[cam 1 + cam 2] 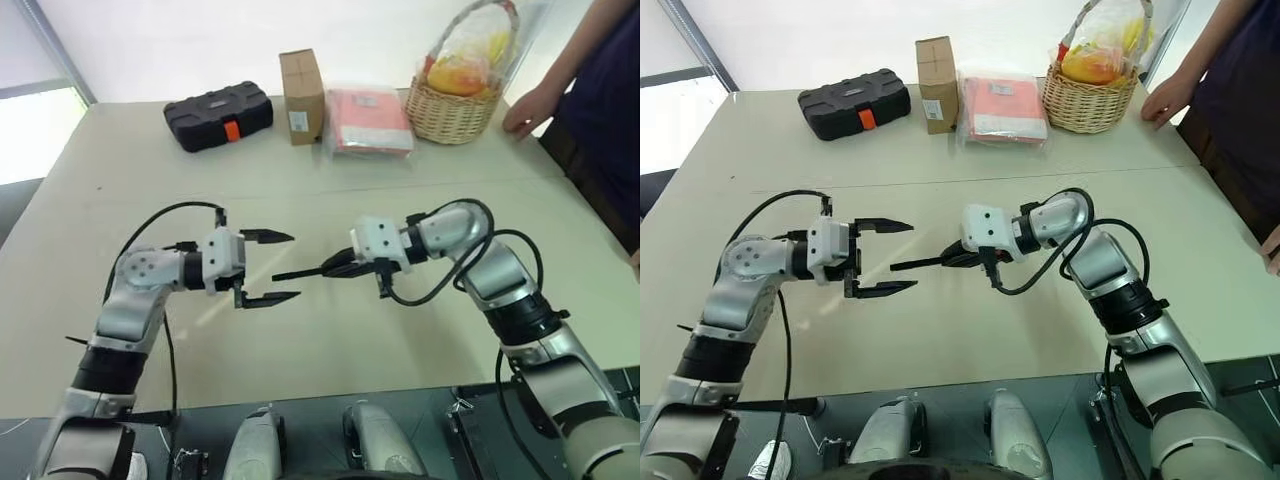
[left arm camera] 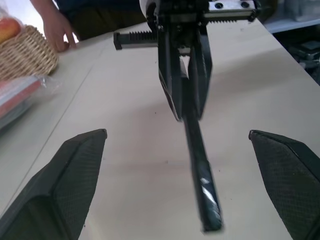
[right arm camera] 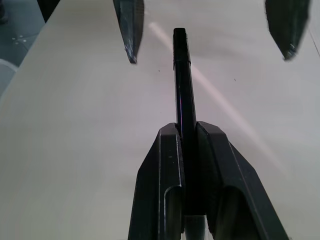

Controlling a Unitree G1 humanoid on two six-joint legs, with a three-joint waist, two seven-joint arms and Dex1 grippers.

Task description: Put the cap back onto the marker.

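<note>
At frame centre, the right gripper [image 1: 335, 268] clamps the marker [image 1: 300, 273]; the left gripper [image 1: 270, 268] gapes empty. A loosely seated cap could drop off.

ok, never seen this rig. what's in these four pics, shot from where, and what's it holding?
It is a two-armed humanoid robot at a table. Two pictures come from its head camera, looking down over both arms. The other two come from cameras on each wrist, looking along that arm's two black fingers. The right gripper is shut on the marker, a thin black stick pointing toward the left gripper, which is open and holds nothing. At the far edge lie a black case, a cardboard box, a red packet and a wicker basket. A person's hand rests beside the basket.
</note>
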